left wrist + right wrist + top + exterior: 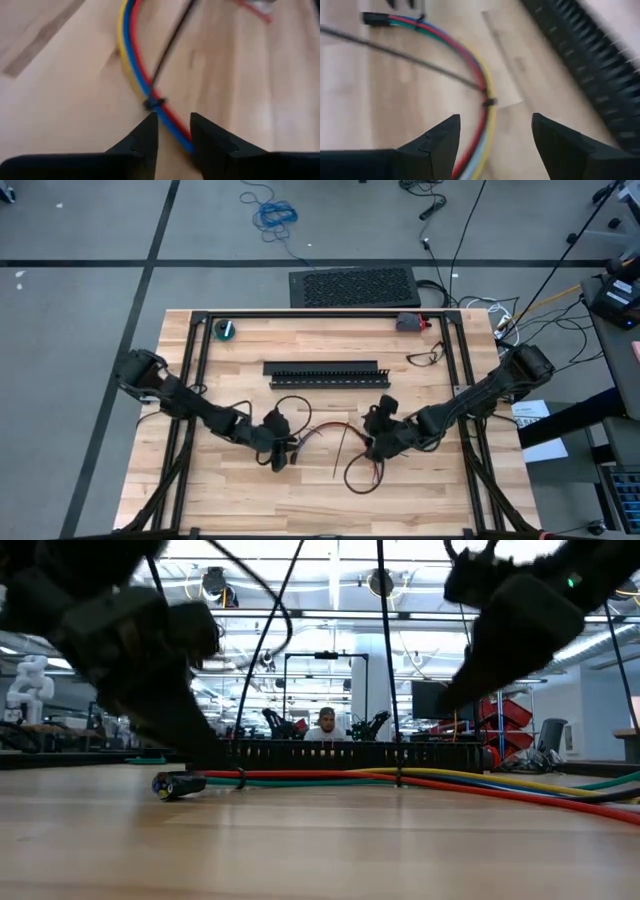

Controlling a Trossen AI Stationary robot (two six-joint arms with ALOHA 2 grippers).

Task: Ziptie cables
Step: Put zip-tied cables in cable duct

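The cables (335, 430), a bundle of thin coloured wires, lie curved on the wooden table between my two grippers. In the left wrist view a dark ziptie (152, 103) is cinched round the cables (131, 55), its thin tail running away from them. My left gripper (175, 137) (283, 450) stands a little open, one finger on each side of the bundle. Another ziptie (489, 102) binds the cables (482, 80) ahead of my right gripper (492, 142) (372, 442), which is partly open over them. The cables' black connector end (180, 783) rests on the table. My left gripper comes slanting down from the table's left, its fingers straddling the cables just short of the ziptie. The bundle runs under the inner edge of one finger (200, 142). Whether that finger touches it I cannot tell. The cables lie on the table.
A black slotted duct (325, 370) lies across the table beyond the cables. A teal round thing (227, 330) and a grey-red thing (408, 322) sit at the far edge, a loose dark loop (425, 358) to the right. Black frame rails (190, 380) run along both sides. A person (325, 723) sits far behind.
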